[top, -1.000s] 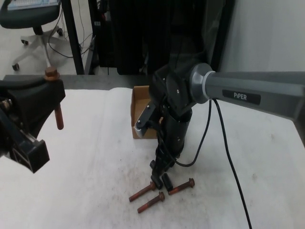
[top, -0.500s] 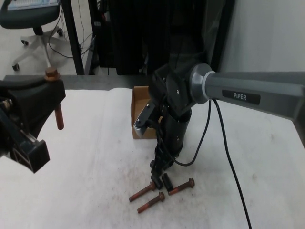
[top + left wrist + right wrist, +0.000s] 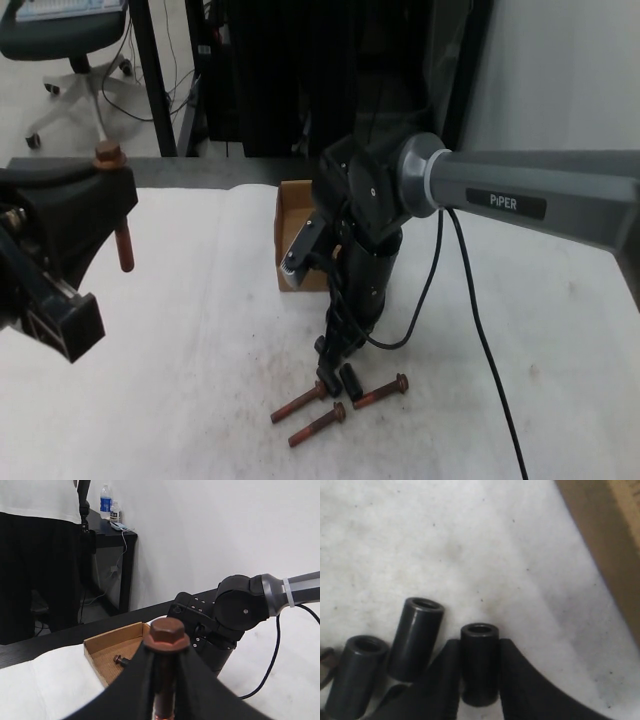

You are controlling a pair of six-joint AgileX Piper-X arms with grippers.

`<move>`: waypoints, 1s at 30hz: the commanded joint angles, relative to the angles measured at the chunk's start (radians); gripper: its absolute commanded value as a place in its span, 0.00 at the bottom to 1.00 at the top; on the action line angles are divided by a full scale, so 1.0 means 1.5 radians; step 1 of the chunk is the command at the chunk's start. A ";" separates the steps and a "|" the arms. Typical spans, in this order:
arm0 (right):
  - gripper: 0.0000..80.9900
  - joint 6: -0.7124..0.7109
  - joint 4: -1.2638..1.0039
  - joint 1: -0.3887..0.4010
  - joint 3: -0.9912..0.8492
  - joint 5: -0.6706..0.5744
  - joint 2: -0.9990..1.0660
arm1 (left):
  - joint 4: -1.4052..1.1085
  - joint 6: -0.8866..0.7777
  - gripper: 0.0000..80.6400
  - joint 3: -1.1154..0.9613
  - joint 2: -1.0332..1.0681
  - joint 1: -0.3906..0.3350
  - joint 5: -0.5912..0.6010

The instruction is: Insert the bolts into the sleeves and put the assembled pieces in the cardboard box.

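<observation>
Well to the left of the cardboard box, the left gripper hangs raised above the white surface. Its dark fingers are closed narrowly on a rusty bolt. The bolt stands upright, with its hexagonal head above the fingers and its shank pointing down below them. The cardboard box sits open-topped toward the far edge of the surface. Inside it, near one wall, lies a small dark piece that is too small to make out further. On the near side of the box, the right gripper points down at the surface. Its fingers press against both sides of a black sleeve, whose open end faces up. Three more sleeves lie just beside the held one, on the side away from the box, close together and roughly parallel to it. Nearer than the box and just past the sleeves, three loose bolts lie flat on the surface, two side by side and the third a little to their right. A black cable trails across the surface to the right of the box. Above it, the grey right arm comes in from the right.
</observation>
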 commanded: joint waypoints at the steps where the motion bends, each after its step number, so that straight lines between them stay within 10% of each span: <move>1: 0.04 -0.010 0.005 -0.001 0.000 -0.004 -0.001 | -0.007 0.000 0.00 -0.002 -0.002 0.002 -0.003; 11: 0.01 0.115 0.028 -0.010 -0.003 -0.046 -0.043 | -0.012 0.000 0.00 -0.002 -0.002 0.002 -0.003; 20: 0.01 0.202 -0.031 -0.099 -0.001 -0.390 -0.260 | -0.143 -0.094 0.00 -0.002 -0.002 0.002 0.002; 26: 0.01 0.129 -0.085 -0.150 0.001 -0.898 -0.335 | -0.299 -0.241 0.00 -0.002 0.029 0.002 0.086; 30: 0.01 -0.004 -0.008 -0.144 0.033 -0.893 -0.363 | -0.481 -0.342 0.00 -0.002 0.103 0.002 0.179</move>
